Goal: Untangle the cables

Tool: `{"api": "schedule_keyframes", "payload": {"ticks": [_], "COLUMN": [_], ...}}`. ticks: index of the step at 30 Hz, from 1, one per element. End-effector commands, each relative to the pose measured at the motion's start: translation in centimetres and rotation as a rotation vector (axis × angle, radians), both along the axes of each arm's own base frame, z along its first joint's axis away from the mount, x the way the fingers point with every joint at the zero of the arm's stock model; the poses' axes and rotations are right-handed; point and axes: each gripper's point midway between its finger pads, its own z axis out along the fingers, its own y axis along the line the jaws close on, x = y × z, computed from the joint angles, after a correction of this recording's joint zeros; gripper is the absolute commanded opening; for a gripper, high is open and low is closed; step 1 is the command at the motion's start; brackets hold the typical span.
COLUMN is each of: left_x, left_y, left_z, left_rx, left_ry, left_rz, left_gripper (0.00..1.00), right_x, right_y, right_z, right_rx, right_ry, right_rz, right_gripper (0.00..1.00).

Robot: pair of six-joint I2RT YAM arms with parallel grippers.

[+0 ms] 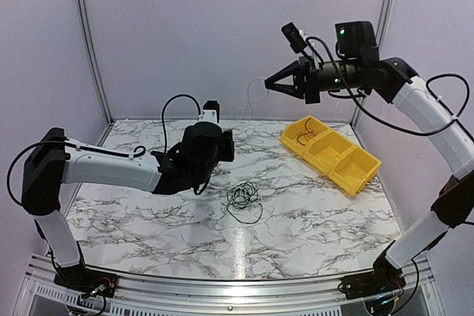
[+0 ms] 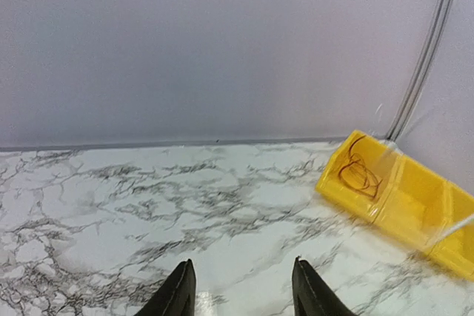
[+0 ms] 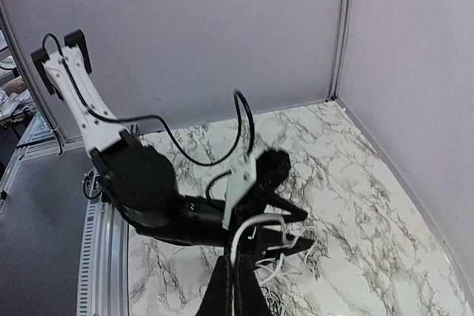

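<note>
Cables (image 1: 243, 199) tangled on table (image 1: 311, 234), left gripper (image 2: 242, 263) half-spread (empty), right gripper (image 1: 268, 83) clamped on white cable (image 3: 263, 217)

1. A white table top with grey marble veining (image 1: 311, 234) spans the floor of the cell.
2. A long yellow plastic bin split into three compartments (image 1: 366, 175) lies at an angle on the table's far right.
3. Plain pale lilac wall panels (image 1: 222, 35) enclose the back and sides.
4. Slim grey metal posts (image 1: 90, 35) stand at the back corners.
5. A ribbed aluminium rail (image 1: 222, 294) edges the near side.
</note>
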Motion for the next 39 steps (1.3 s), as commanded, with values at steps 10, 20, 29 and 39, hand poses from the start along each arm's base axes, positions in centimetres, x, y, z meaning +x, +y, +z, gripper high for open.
{"api": "schedule_keyframes", "payload": {"ticks": [10, 20, 29, 39], "left_x": [-1.5, -3.0, -3.4, -3.2], "left_y": [2.7, 5.5, 6.1, 5.7], "left_z": [-8.5, -7.1, -8.3, -9.4], "left_rx": [0.078, 0.061, 0.077, 0.103], "left_ry": [0.174, 0.2, 0.242, 0.31], "left_rz": [-0.009, 0.019, 0.04, 0.064], "left_gripper": [0.52, 0.6, 0.61, 0.62], "right_x": [6.1, 11.7, 14.7, 18.1], "right_y": [-8.2, -15.2, -23.2, -27.4], "right_z": [6.3, -3.4, -11.2, -16.5], "right_rx": [0.016, -0.225, -0.374, -0.473], "right_ry": [-0.174, -0.184, -0.121, -0.103], "right_rz": [-0.297, -0.519, -0.682, -0.764], "right_gripper": [0.0, 0.0, 0.0, 0.0]}}
